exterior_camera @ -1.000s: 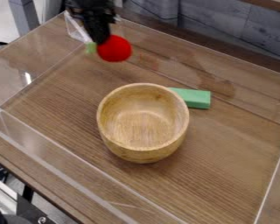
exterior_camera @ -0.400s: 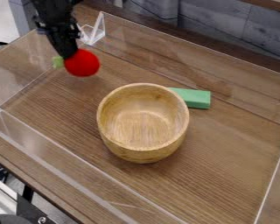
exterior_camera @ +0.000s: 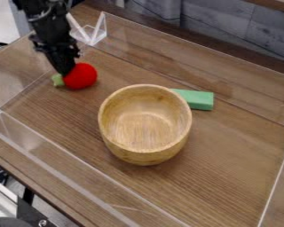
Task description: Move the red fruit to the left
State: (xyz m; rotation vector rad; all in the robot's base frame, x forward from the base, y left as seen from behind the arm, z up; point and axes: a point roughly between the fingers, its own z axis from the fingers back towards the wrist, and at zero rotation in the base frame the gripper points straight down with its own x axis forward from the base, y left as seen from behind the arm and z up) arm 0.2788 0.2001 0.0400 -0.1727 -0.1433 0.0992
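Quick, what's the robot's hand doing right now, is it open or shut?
Gripper: shut, its tip down at the round bright red toy fruit; it grips the fruit.

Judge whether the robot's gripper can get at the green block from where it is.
Probably yes: the green block lies in the open beside the wooden bowl, nothing on top. But the gripper is at the red fruit and would likely need to leave that first.
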